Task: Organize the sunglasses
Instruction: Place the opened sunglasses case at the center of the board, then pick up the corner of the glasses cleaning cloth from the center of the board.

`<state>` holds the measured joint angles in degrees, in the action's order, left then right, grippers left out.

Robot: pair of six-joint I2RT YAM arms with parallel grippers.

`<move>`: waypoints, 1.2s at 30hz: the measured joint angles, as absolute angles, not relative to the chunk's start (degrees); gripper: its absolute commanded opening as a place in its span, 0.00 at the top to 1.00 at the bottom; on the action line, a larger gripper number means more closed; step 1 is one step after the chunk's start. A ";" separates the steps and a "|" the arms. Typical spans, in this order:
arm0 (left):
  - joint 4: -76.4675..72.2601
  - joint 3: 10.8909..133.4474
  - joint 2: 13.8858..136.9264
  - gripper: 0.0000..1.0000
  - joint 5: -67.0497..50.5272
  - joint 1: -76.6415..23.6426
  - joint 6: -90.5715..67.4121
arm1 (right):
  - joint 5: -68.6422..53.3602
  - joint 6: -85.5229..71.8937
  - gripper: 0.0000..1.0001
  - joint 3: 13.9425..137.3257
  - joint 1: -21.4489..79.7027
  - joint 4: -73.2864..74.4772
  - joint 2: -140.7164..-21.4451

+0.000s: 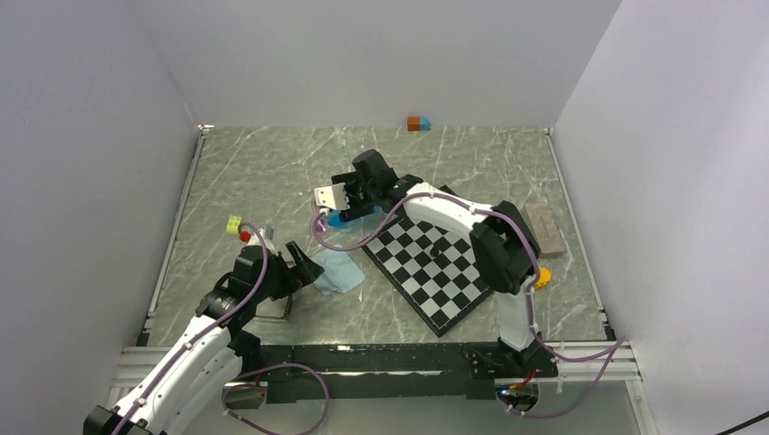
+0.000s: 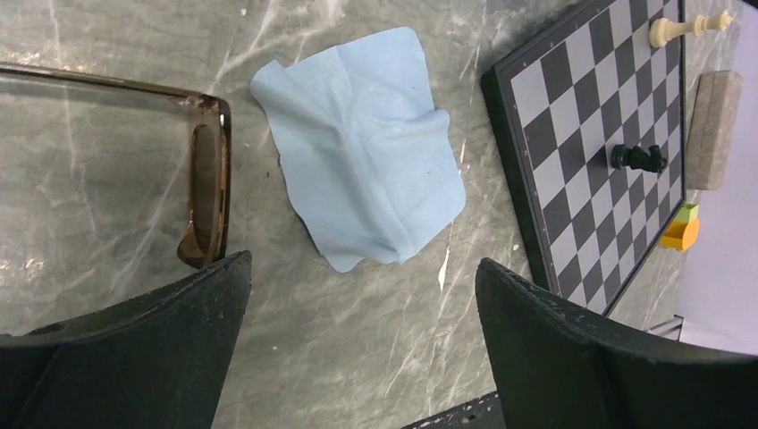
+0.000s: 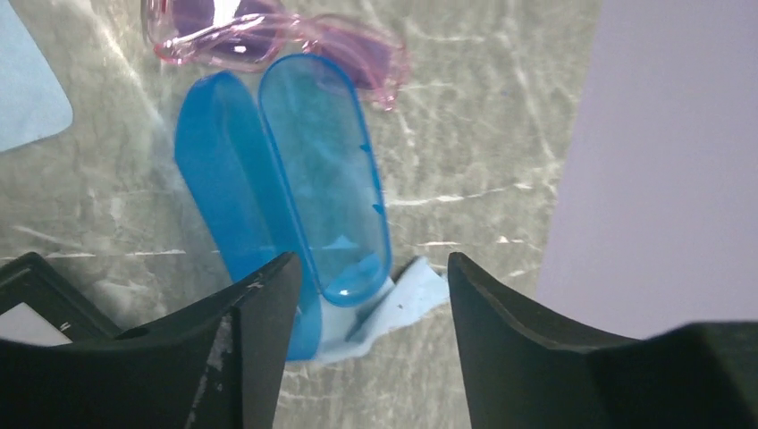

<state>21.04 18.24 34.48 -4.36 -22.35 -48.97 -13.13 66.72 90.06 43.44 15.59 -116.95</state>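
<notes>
The brown-framed sunglasses [image 2: 207, 183] lie on the table just left of and beyond my left gripper [image 2: 364, 268], with one long temple running off to the left. That gripper [image 1: 306, 265] is open, empty and low over the table. The purple sunglasses [image 3: 268, 36] lie just beyond the open blue case [image 3: 286, 197]. My right gripper [image 3: 371, 264] is open and empty, and hangs over the near end of the case. In the top view my right gripper [image 1: 337, 203] partly hides the purple pair, and only part of the case [image 1: 349, 217] shows.
A light-blue cloth [image 2: 366, 152] lies ahead of the left gripper, a second cloth [image 3: 407, 295] sits under the case. The chessboard [image 1: 435, 267] holds a black piece [image 2: 636, 158] and a white piece [image 2: 688, 27]. A grey block [image 1: 544, 228] and small coloured blocks [image 1: 418, 123] [image 1: 236, 227] lie around.
</notes>
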 measured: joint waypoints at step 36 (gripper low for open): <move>21.89 19.77 46.72 0.31 -3.57 -22.17 -56.03 | 13.23 -34.61 0.44 66.76 58.41 17.34 -103.79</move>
